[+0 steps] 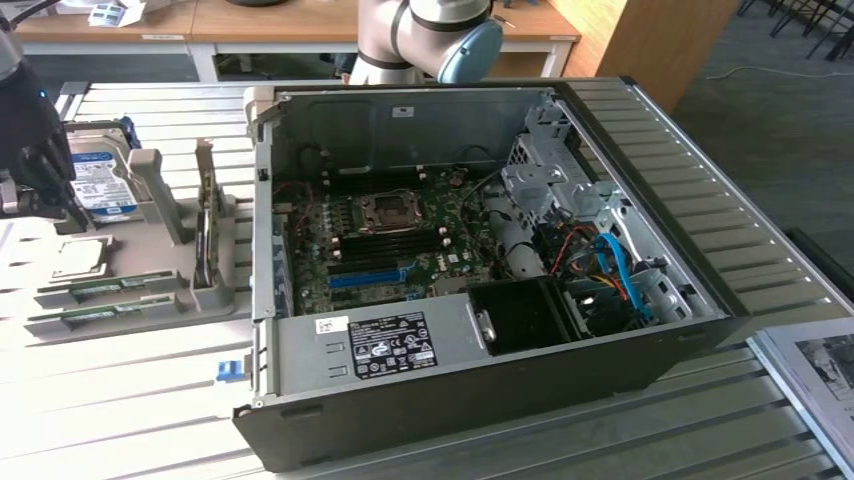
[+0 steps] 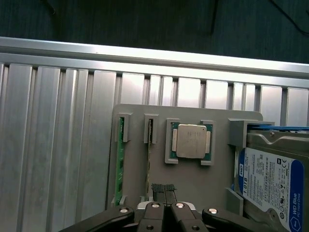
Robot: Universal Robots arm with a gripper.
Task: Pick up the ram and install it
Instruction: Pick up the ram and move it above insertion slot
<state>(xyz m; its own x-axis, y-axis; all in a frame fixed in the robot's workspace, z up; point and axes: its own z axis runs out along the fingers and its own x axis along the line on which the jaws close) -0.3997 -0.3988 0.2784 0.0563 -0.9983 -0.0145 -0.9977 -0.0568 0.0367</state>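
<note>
In the wrist view, the gripper (image 2: 164,189) has its two dark fingers (image 2: 158,191) pressed together with nothing between them. The tips are over the grey holder (image 2: 193,179), just beside the near end of the ram (image 2: 148,159), which stands on its edge in one of the holder's slots. A second ram stick (image 2: 119,159) lies in the next slot, farther from the fingers. A processor chip (image 2: 189,140) sits in the holder on the ram's other side. A hard drive (image 2: 270,188) stands at the holder's end and is cut off by the frame edge. The holder rests on a slatted metal surface (image 2: 58,145).

The exterior view adds an open computer case (image 1: 467,400) beside the holder, with its motherboard (image 1: 387,240) exposed. There the gripper is a dark mass above the holder, cut off at the frame edge, and its fingers are hard to make out.
</note>
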